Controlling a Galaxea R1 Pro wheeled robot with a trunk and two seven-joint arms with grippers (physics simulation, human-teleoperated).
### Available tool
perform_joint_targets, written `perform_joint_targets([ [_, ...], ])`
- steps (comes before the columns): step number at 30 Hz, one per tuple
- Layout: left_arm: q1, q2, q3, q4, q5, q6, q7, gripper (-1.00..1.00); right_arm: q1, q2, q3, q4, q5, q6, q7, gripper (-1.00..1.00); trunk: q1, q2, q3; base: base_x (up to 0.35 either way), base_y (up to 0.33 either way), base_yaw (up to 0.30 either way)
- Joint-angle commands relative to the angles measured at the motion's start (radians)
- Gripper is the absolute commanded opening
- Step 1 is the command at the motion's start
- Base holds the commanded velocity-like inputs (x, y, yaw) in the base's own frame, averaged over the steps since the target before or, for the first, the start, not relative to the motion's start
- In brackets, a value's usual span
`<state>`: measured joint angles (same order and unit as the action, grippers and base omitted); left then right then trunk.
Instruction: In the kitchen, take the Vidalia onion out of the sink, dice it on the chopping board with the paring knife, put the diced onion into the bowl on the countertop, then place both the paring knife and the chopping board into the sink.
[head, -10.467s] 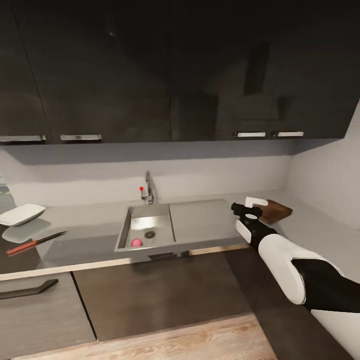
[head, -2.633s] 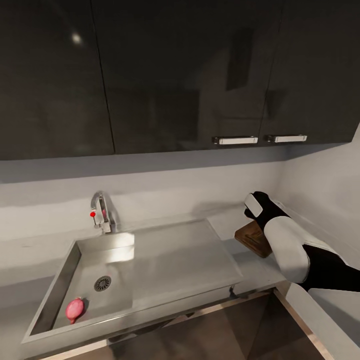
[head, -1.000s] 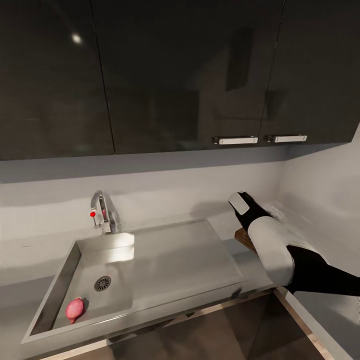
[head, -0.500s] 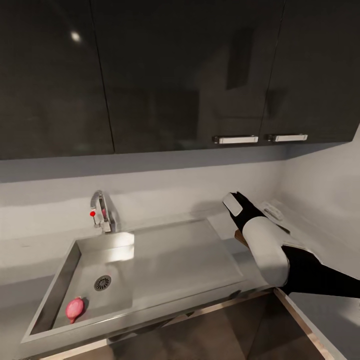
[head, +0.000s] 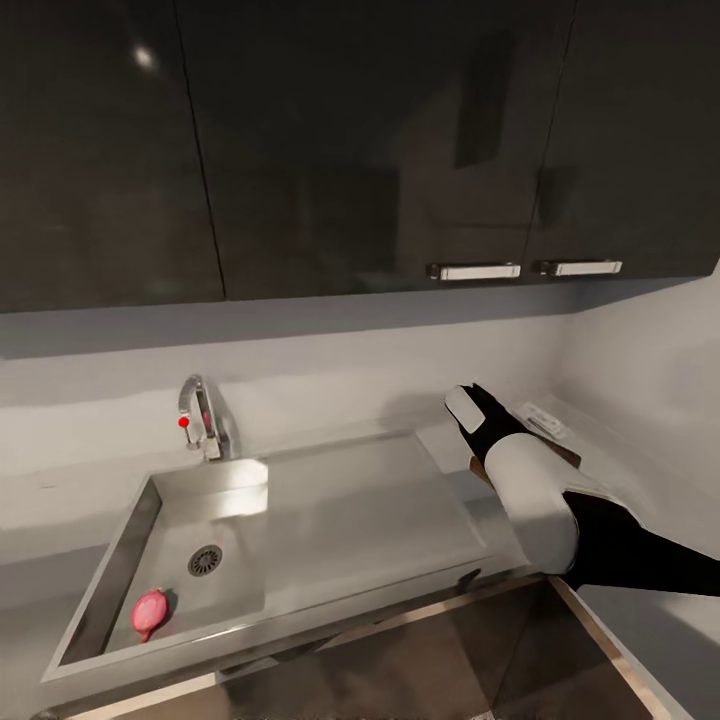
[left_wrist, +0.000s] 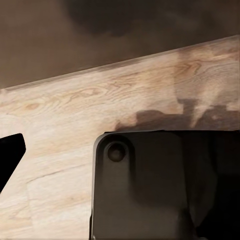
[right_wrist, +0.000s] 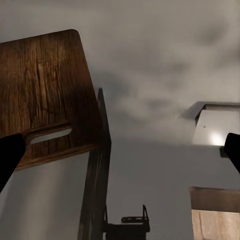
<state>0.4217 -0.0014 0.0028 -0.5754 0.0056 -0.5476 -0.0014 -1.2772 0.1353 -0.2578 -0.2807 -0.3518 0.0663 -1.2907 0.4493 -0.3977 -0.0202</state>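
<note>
Grey countertop (head: 60, 500) runs under dark wall cabinets (head: 300, 150), and your right arm stretches across its right end, wrist bent down over the chopping board (head: 560, 452), which it mostly hides. Your right gripper (right_wrist: 120, 150) stands wide: in the wrist view its two dark fingertips (right_wrist: 10, 155) sit at opposite edges, the one brown grained board with its handle slot between them, unheld. One pink onion (head: 150, 610) lies in the sink (head: 300, 520) near the drain. I cannot tell your left gripper's state.
</note>
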Motion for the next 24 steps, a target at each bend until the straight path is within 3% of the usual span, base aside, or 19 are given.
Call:
perform_joint_targets([
  [1, 0.0, 0.0, 0.0, -0.001, 0.0, -0.001, 0.0, 1.0, -0.001, 0.0, 0.003, -0.002, -0.006, 0.007, -0.004, 1.0, 0.001, -0.002, -0.004, 0.0, 0.0, 0.0],
  [24, 0.0, -0.001, 0.0, 0.005, 0.0, 0.0, 0.0, 1.0, -0.001, -0.008, 0.002, -0.002, -0.004, 0.004, -0.002, 1.0, 0.001, -0.002, -0.04, 0.0, 0.0, 0.0],
])
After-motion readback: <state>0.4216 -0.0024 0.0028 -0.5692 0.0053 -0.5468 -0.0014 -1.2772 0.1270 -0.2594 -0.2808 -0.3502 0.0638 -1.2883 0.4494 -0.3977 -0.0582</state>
